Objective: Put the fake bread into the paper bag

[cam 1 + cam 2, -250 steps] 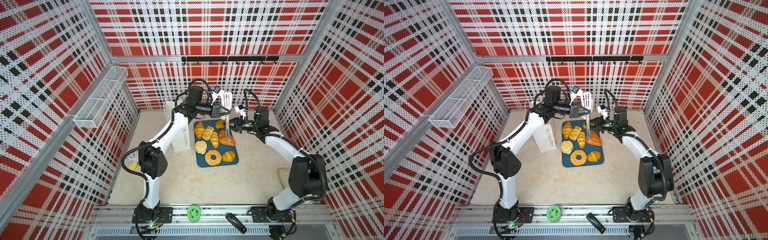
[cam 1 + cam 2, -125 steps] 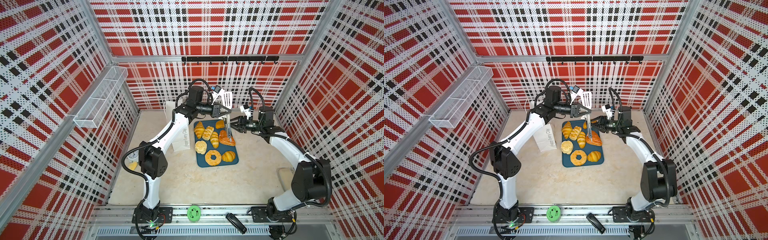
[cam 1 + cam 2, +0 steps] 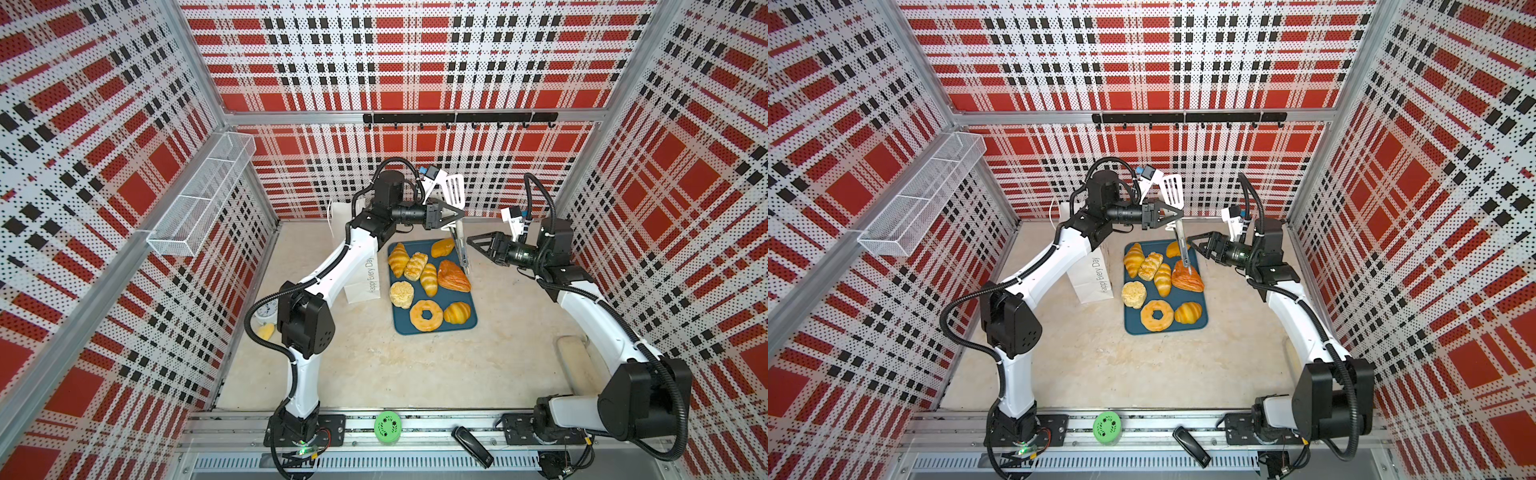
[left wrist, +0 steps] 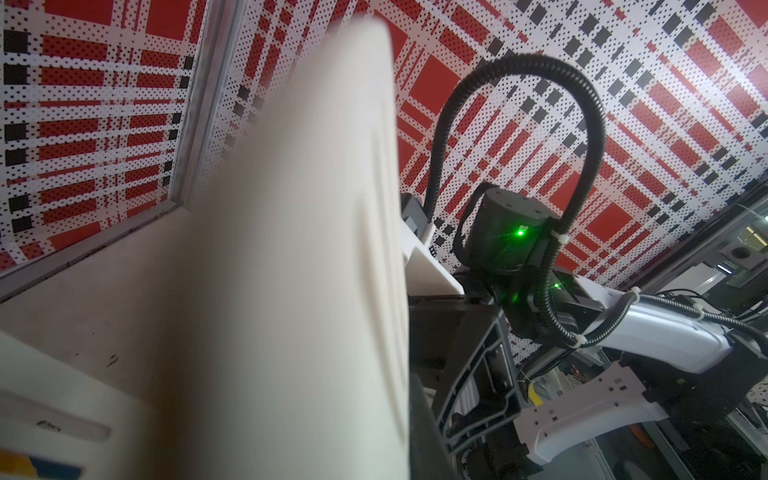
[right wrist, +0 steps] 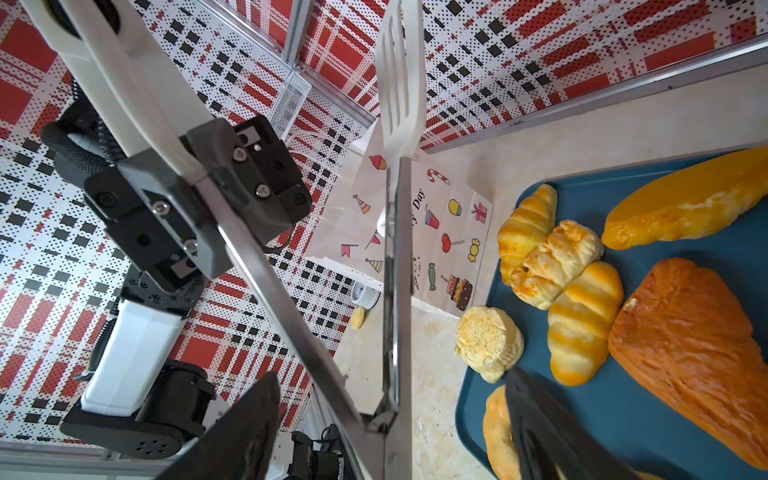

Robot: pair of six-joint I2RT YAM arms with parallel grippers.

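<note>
Several fake bread pieces lie on a dark-teal tray [image 3: 432, 328]: a croissant [image 3: 398, 258], a pale bun [image 5: 490, 343], a ring doughnut [image 3: 426, 316] and a reddish-brown triangular one [image 3: 1187, 276]. The white paper bag [image 3: 361, 278] stands left of the tray, partly behind my left arm. Above the tray's far end, my left gripper [image 3: 455, 216] is shut on metal tongs [image 5: 392, 291] with white slotted heads [image 3: 453, 193]. My right gripper [image 3: 473, 247] stands open just right of the tongs' lower end. In the right wrist view its fingers [image 5: 249, 428] flank that end without touching.
A white wire basket [image 3: 203, 195] hangs on the left wall and a black hook rail [image 3: 457, 118] on the back wall. A small clock [image 3: 266, 311] sits by the left wall. A green lid [image 3: 386, 426] and a black object [image 3: 471, 446] lie on the front rail.
My right gripper has opened, let go of the tongs and drawn back to the right. The left gripper still holds the tongs in the same place.
</note>
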